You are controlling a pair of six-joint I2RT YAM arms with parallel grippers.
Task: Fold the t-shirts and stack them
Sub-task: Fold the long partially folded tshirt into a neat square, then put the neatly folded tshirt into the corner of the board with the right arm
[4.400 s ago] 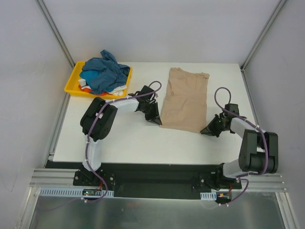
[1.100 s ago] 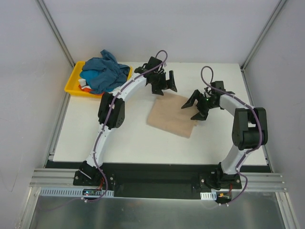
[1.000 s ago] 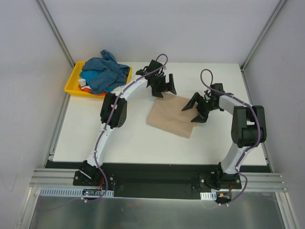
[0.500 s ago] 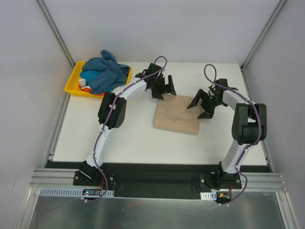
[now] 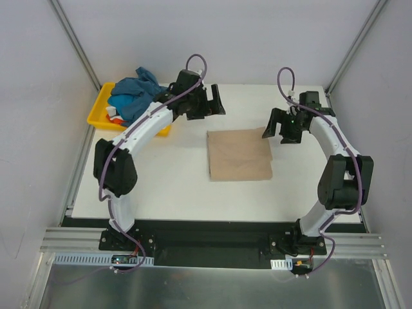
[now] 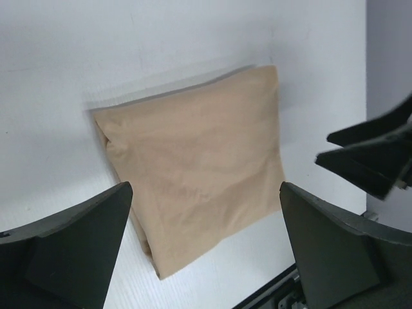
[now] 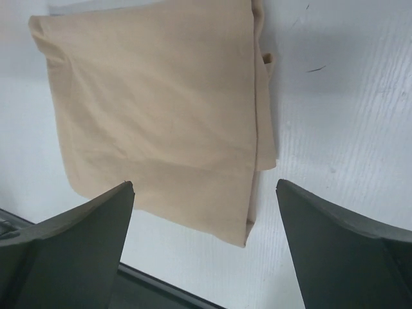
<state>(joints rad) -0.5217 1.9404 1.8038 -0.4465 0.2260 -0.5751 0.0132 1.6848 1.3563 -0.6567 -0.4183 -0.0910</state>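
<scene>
Cloth slipping is the worry. The beige shirt lies folded into a flat square near the middle of the table. Along its right edge the layers do not line up and a small flap pokes out, so if I catch only the top layer there, the fold will likely open. My left gripper hangs spread wide and empty beyond the shirt's far left corner. My right gripper hangs just as wide and empty at the far right corner, and neither touches the cloth. The blue shirt is heaped in the yellow tray at the far left, spilling over the rim, and my left arm crosses the tray's corner. Dragging that shirt out could pull up whatever lies under it or shift the tray. Bare table lies to the left of the square and nearer the bases, which is good room for spreading; on the right the table edge is closer.
</scene>
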